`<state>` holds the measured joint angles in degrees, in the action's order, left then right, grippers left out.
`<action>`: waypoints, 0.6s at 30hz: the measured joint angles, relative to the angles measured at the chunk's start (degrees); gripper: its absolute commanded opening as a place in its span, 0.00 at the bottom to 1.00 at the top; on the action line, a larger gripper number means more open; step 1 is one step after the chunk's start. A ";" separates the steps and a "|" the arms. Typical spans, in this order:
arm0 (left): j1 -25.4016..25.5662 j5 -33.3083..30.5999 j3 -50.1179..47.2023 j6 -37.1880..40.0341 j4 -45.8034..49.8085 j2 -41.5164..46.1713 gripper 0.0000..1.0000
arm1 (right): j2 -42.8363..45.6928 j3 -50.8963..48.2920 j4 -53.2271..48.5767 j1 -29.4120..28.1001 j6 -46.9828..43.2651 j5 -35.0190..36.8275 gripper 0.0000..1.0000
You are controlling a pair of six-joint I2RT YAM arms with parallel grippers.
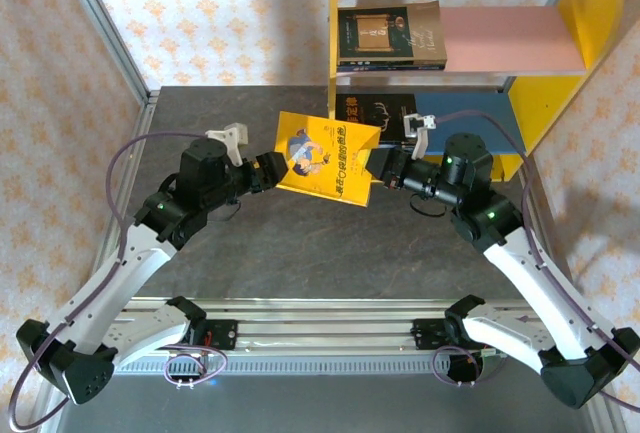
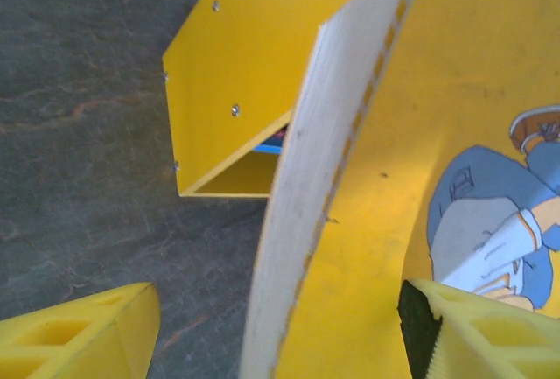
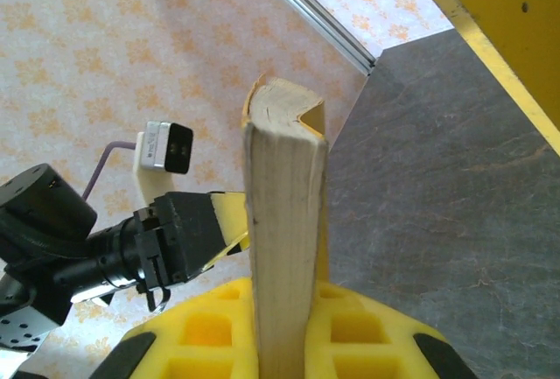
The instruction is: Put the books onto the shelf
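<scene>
Right gripper (image 1: 375, 168) pinches the yellow book (image 1: 325, 158) just in front of the left side panel of the shelf (image 1: 590, 23), left gripper (image 1: 275, 168) straddling its other edge with fingers spread, while dark books (image 1: 390, 35) lie on both shelf boards.

Lower-shelf books (image 1: 383, 111) half hidden behind yellow book (image 1: 328, 158), cover titles too small to read

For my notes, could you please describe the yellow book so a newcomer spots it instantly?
Find the shelf at the back. In front, the right gripper holds the yellow book aloft. Unlike the dark shelved books, it shows a cartoon figure.
</scene>
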<state>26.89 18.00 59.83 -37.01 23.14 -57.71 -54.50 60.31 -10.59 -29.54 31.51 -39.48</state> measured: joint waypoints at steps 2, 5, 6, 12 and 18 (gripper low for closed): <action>0.00 1.84 0.00 -0.02 -0.70 -0.48 0.73 | -0.24 0.00 0.37 0.13 0.24 -0.42 0.10; -0.04 4.90 -0.26 -0.48 -2.80 -0.50 0.73 | -0.37 -0.24 0.85 0.61 0.85 -0.83 0.10; -0.07 6.12 -0.48 -0.70 -3.87 -0.46 0.73 | -0.37 -0.46 1.20 0.76 1.03 -0.90 0.10; -1.99 11.21 -3.67 -3.98 -10.29 -0.28 0.71 | -0.35 -2.73 3.80 1.92 2.56 -1.11 0.09; -3.45 13.11 -4.98 -6.54 -13.33 -0.26 0.62 | -0.24 -4.59 4.50 2.73 3.45 -0.98 0.09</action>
<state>23.44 31.11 54.85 -43.55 9.80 -57.98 -54.74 55.72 -6.09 -26.81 34.96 -40.47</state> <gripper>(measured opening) 0.656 0.120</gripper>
